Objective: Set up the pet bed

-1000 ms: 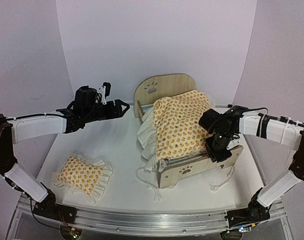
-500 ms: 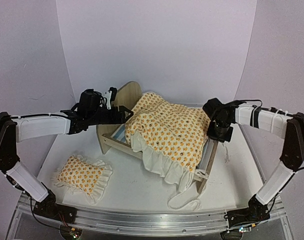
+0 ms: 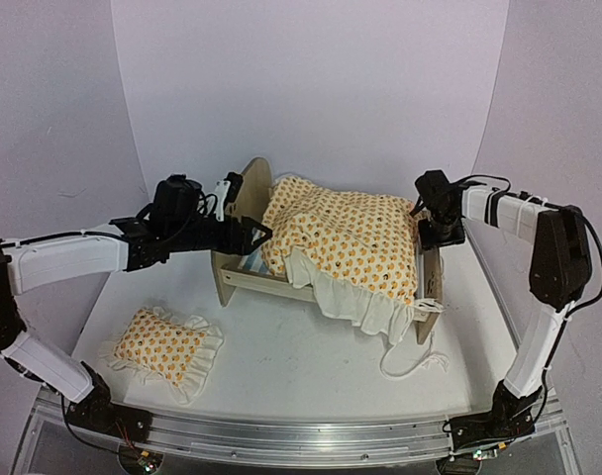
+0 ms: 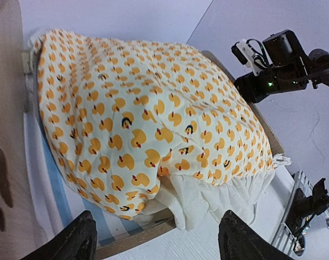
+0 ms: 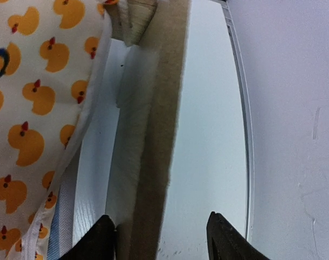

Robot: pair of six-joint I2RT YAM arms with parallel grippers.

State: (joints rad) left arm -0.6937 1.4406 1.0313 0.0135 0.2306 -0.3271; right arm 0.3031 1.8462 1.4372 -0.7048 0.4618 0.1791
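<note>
Now squaring the light plywood pet bed [image 3: 251, 284], blue-striped mattress aboard, mid-tabletop [image 3: 281, 366] under the orange duck-print ruffled blanket [image 3: 346, 237]. Flanked by the right gripper [image 3: 427, 237], apart astride the footboard [image 5: 153, 135] without clamping, and the left gripper [image 3: 259, 234], wide apart and empty beside the headboard [image 3: 247, 188]. Next, likely: reach the right arm across the blanket toward the headboard end.

1. Mattress [image 4: 52, 189] of the pet bed [image 3: 244, 282] — mostly hidden under the duck-print blanket [image 4: 143, 108]. Only a striped strip shows, just ahead of the left gripper [image 4: 157, 227] jaws.
2. Headboard [image 4: 5, 135] — cut off at the picture's edge, left of those jaws.
3. Footboard [image 5: 153, 135] — blurred, cut off above and below, standing between the right gripper [image 5: 159, 227] jaws.
4. Both grippers' fingers in the wrist views: tips only, the rest cut off.
</note>
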